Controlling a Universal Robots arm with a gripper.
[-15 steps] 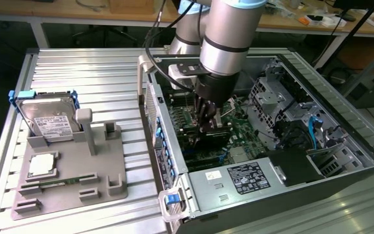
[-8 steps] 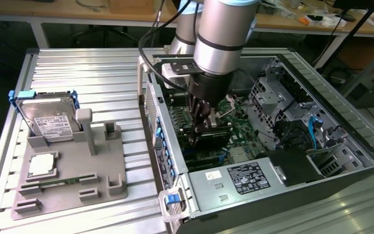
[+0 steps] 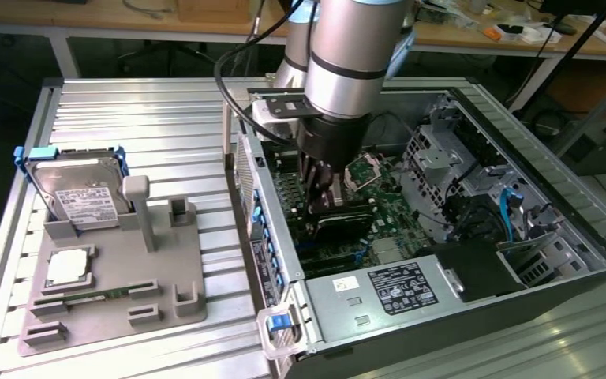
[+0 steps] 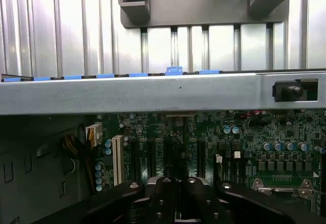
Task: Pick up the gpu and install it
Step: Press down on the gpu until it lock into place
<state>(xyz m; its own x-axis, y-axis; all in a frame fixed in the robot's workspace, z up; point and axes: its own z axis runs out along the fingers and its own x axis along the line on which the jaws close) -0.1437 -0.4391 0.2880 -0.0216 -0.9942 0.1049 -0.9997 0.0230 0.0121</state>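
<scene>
Gripper [image 3: 327,189], jaws fully closed, poised inside open computer case [image 3: 555,229] above green motherboard [image 3: 393,209], just over black gpu [image 3: 340,225]; grasp on card cannot be confirmed.

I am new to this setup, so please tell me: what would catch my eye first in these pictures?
The big silver arm plunging into the open computer case, its claw shut just above the green motherboard and the gpu. On the exterior view's left, a grey holder carries a hard drive in a blue frame.
</scene>
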